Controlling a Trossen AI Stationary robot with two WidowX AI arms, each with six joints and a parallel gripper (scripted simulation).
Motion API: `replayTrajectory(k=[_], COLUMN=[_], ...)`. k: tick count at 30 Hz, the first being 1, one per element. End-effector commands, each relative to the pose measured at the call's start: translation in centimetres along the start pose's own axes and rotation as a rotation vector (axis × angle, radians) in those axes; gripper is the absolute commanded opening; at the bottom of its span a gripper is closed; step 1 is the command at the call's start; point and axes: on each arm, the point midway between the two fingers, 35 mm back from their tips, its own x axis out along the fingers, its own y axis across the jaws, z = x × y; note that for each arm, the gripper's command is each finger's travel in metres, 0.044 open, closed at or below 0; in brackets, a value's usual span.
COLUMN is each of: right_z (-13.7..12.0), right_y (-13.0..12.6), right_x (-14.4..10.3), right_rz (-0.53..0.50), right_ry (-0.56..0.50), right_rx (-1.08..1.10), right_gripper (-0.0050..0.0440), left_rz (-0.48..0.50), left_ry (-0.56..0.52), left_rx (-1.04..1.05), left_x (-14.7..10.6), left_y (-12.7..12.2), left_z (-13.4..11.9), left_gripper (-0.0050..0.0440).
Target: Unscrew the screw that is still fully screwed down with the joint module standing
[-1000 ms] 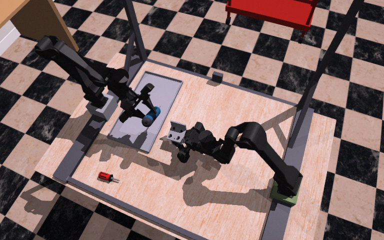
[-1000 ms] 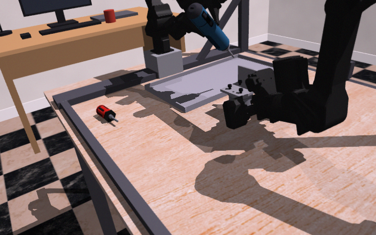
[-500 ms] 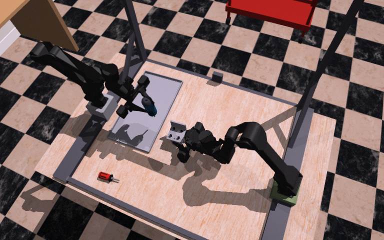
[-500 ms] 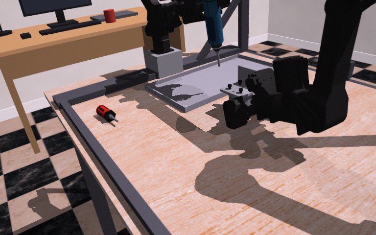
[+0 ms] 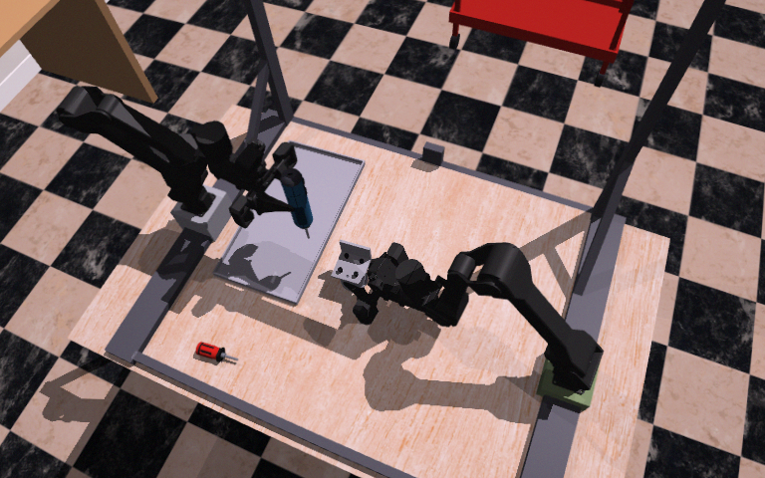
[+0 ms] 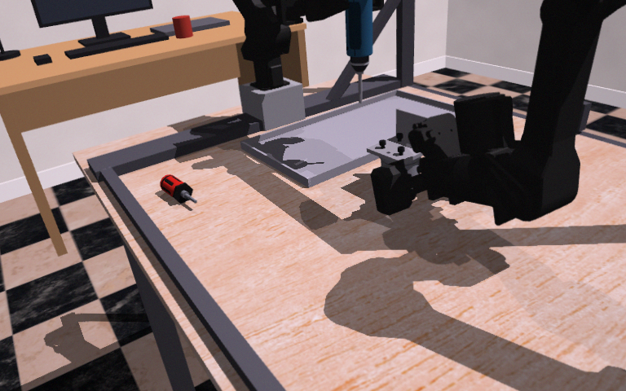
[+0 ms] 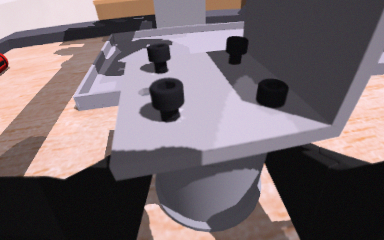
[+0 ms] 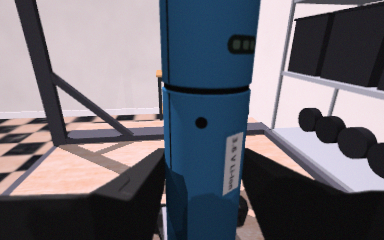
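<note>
The joint module stands on the table beside the grey tray, with its L-shaped bracket on top. It also shows in the exterior view. In the left wrist view three screws stand raised on the bracket, and the near right screw sits lowest, flush on it. My left gripper is shut on the module's round body, a finger on each side. My right gripper is shut on the electric screwdriver and holds it upright, bit down, above the tray. The screwdriver is well apart from the module.
A grey tray lies at the back left of the table. A small red-handled screwdriver lies near the front left edge. Dark frame posts rise at the table's back, and a small grey block sits on the far rim.
</note>
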Motion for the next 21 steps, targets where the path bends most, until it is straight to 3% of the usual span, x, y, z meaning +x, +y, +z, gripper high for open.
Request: replayTrajectory(k=[1,6,21], right_z=[1.4,2.4,1.2], right_y=[0.1,0.2,0.7], right_x=[0.1,0.3,3.5], right_rz=[0.005,0.003,0.002], right_ry=[-0.044,-0.054,-0.05], right_rx=[-0.002,0.001,0.0], right_gripper=[0.0163,0.0163,0.0163], left_rz=[0.0,0.0,0.0], left_ry=[-0.028,-0.037,-0.028], left_rx=[0.001,0.001,0.001], left_x=[0.0,-0.3,0.0], left_y=[0.0,0.0,0.0], left_z=[1.2,1.6,1.2], left_gripper=[0.0244,0.0244,0.0244])
